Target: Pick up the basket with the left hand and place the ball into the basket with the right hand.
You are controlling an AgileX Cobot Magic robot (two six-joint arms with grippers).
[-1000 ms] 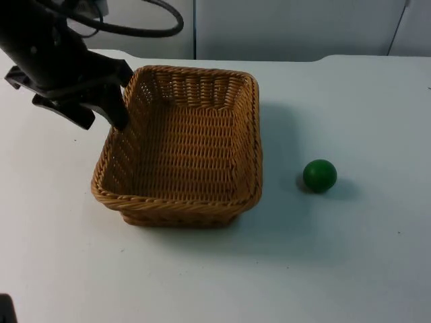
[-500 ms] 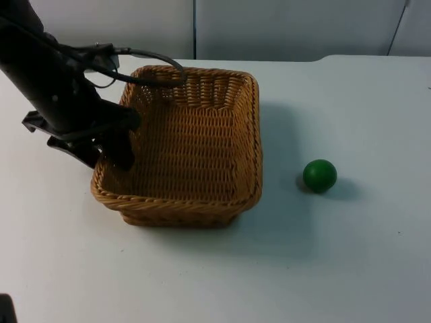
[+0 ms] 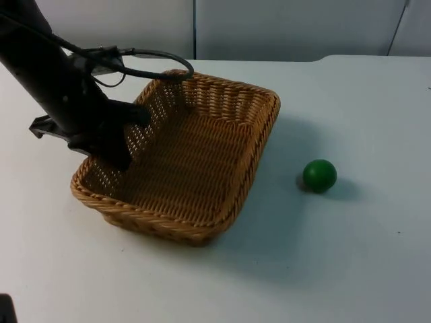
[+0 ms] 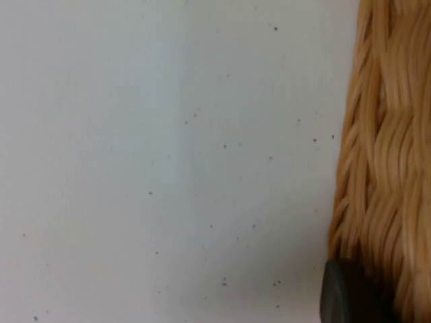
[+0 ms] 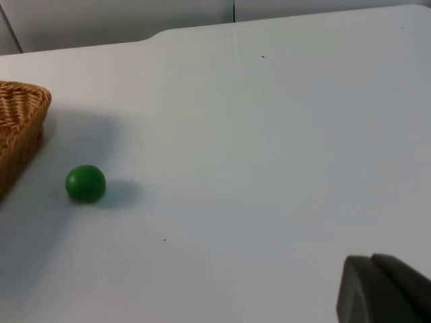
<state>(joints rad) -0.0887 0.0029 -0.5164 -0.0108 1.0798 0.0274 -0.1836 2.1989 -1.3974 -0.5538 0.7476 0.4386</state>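
Note:
A woven wicker basket [image 3: 259, 141] sits left of centre on the white table, turned at an angle with its left side raised. My left gripper [image 3: 118, 152] is shut on the basket's left wall, one finger inside and one outside. The left wrist view shows that wicker wall [image 4: 384, 168] close up beside a black fingertip [image 4: 347, 296]. A green ball [image 3: 319, 175] rests on the table to the right of the basket, apart from it. The right wrist view takes in the ball [image 5: 85, 183] and the basket's corner [image 5: 23, 114] from a distance; my right gripper [image 5: 384, 293] waits far from both.
The white table [image 3: 337, 269] stretches to the front and right of the ball. A grey partition wall [image 3: 289, 27] closes off the back edge.
My left gripper slid down the basket's left wall and closed on it. The basket has since swung round and its left side has come up. The ball has not moved.

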